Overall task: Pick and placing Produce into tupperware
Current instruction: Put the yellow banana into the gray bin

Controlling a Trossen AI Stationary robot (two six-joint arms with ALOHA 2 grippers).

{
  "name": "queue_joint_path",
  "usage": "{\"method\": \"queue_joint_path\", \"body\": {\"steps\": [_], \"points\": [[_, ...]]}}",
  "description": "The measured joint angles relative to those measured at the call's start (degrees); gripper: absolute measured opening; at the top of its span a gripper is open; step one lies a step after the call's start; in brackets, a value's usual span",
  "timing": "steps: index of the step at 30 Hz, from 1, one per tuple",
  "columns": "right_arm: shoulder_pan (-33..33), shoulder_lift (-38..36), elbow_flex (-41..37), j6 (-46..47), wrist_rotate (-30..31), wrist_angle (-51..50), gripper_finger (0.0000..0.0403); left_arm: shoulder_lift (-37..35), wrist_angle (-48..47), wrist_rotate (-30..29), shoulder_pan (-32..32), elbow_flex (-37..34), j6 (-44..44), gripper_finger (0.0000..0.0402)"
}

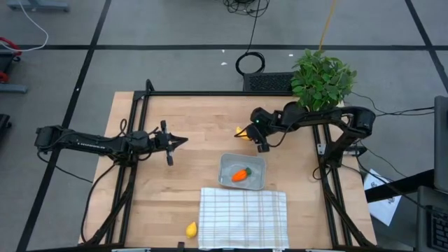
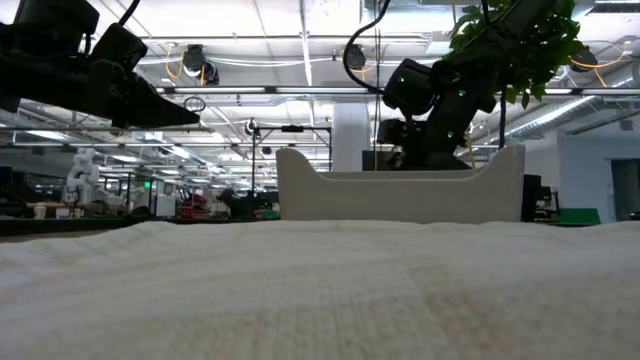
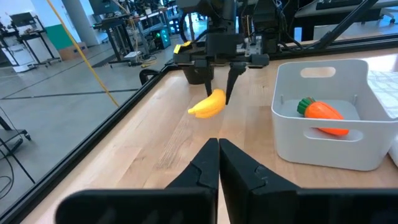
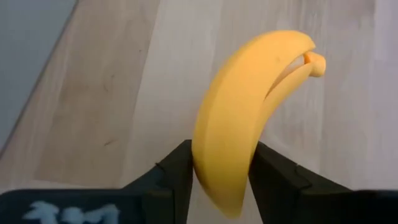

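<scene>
**Banana pinched above the worktop**

I see my right gripper pinching the banana between its fingers, just clear of the worktop beside the tupperware. The banana's long axis lies near level, tilted slightly. The carrot lies in the tupperware, the lemon beside the cloth. My left gripper waits with fingers pressed together.

A light wooden table stands on a grey floor crossed by dark lines, with cables lying behind it. A leafy potted plant sits at the far corner. Beyond, a large hall shows white ceiling pipes, strip lights, desks and a green wall panel
</scene>
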Motion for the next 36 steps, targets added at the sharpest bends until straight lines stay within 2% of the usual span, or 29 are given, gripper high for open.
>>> {"method": "queue_joint_path", "body": {"steps": [5, 11, 18, 30, 36], "points": [[0.0, -2.4, 0.0, 0.1, -0.2, 0.0, 0.0129, 0.0, 0.0, 0.0, 0.0, 0.0, 0.0, 0.0002], [0.4, -4.3, 0.3, 0.1, -0.5, 0.4, 0.0117, 0.0, 0.0, 0.0, 0.0, 0.0, 0.0, 0.002], [2.7, -4.5, 3.5, 0.1, -0.6, 0.4, 0.013, 0.0, 0.8, 0.0, 0.0, 0.0, 0.0, 0.0028], [6.3, -4.9, 6.9, -0.3, -0.9, 0.1, 0.0125, 0.0, 1.1, 0.0, 0.0, 0.0, 0.0, 0.0002], [5.7, -8.1, 6.9, -0.1, -2.2, -0.4, 0.0125, 0.0, 1.1, 0.0, 0.0, 0.0, -0.2, 0.0018]]}}
